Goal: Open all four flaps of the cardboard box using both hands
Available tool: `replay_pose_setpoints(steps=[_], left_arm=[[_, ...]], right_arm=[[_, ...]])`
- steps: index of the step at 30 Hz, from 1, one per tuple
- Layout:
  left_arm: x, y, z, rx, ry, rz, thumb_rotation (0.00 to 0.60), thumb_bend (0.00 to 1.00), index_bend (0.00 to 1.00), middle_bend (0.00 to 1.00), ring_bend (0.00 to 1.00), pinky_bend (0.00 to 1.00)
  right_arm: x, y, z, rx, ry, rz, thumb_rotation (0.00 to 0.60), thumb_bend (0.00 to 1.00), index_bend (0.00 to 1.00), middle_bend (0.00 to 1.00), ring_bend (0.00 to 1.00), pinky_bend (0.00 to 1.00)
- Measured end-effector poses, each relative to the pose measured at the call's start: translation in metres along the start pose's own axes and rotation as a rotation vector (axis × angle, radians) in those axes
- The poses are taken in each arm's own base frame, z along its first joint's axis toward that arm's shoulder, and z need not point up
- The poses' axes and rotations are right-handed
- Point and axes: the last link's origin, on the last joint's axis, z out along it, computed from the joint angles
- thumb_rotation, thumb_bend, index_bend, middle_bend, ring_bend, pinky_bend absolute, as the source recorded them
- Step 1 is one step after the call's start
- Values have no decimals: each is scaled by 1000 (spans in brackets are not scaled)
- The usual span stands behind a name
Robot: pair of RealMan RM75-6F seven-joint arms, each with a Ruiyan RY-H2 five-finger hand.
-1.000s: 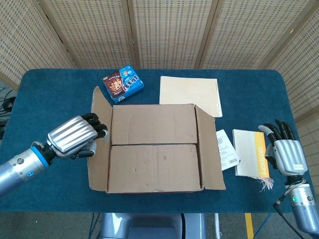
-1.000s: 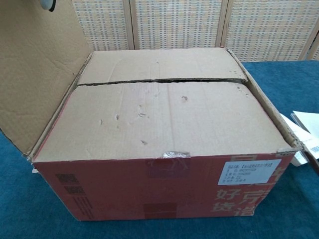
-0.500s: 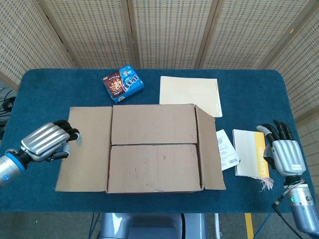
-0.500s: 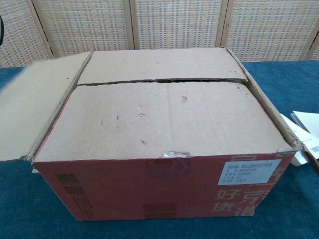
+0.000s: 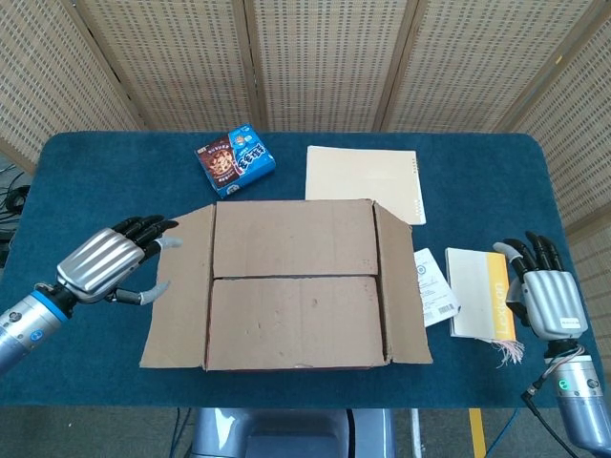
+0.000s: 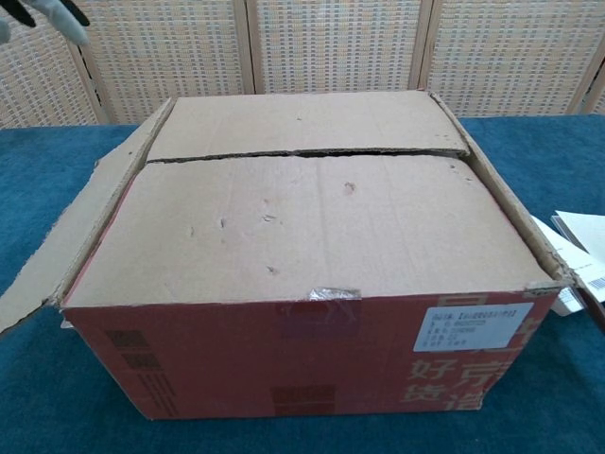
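Note:
The cardboard box (image 5: 296, 291) sits mid-table, red-printed on its front face (image 6: 312, 364). Its left flap (image 5: 179, 291) is folded outward and slopes down; the same left flap (image 6: 66, 236) hangs low in the chest view. The right flap (image 5: 401, 286) is also folded out. The far flap (image 5: 294, 239) and near flap (image 5: 296, 320) lie flat, meeting at a seam. My left hand (image 5: 107, 262) hovers just left of the left flap, fingers spread, holding nothing; its fingertips (image 6: 43, 11) peek in at the chest view's top left. My right hand (image 5: 546, 291) rests open at the table's right edge.
A blue snack packet (image 5: 236, 160) and a beige folder (image 5: 366, 181) lie behind the box. A white leaflet (image 5: 434, 286) and a yellow-edged booklet (image 5: 482, 294) lie between the box and my right hand. Wicker screens stand behind the blue table (image 5: 86, 181).
The left flap swung from upright out to flat, then dropped to a downward slope. My left hand drew away left, then came back toward the flap with fingers spread. My right hand stayed put.

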Motion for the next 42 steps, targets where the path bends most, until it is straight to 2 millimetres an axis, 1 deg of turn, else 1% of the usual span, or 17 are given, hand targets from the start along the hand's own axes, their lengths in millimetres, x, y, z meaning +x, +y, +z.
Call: replay_pose_setpoints(steps=[3,8,10,13,15,18,21,28,42], left_arm=[[-3,6,8,5,28,9,85,201,46,0,0,0],[-7,19,22,8,82,20,86,200,3,0,0,0],[-10,24,27,7,103,34,112,205,0,0,0,0],[-17,34,37,4,119,40,241,215,0,0,0,0],[-21,40,43,1,121,30,346,220,0,0,0,0],[-26,48,53,-5,122,34,431,224,0,0,0,0],[-30,55,60,-7,125,44,485,225,0,0,0,0],[-37,66,75,9,143,46,491,225,0,0,0,0],[-47,76,100,22,116,36,491,227,0,0,0,0]], right_arm=[[1,1,-1,-3,4,2,600,956,190,184,0,51],[2,3,-3,-7,9,6,600,956,190,184,0,51],[2,4,-3,-9,11,7,600,956,190,184,0,51],[2,5,-3,-9,11,9,600,956,190,184,0,51],[1,5,-4,-9,11,10,600,956,190,184,0,51],[1,6,-5,-12,11,10,600,956,190,184,0,51],[2,7,-5,-15,14,9,600,956,189,184,0,51],[3,10,-8,-22,18,8,600,956,190,184,0,51],[6,14,-11,-38,29,3,600,956,190,184,0,51]])
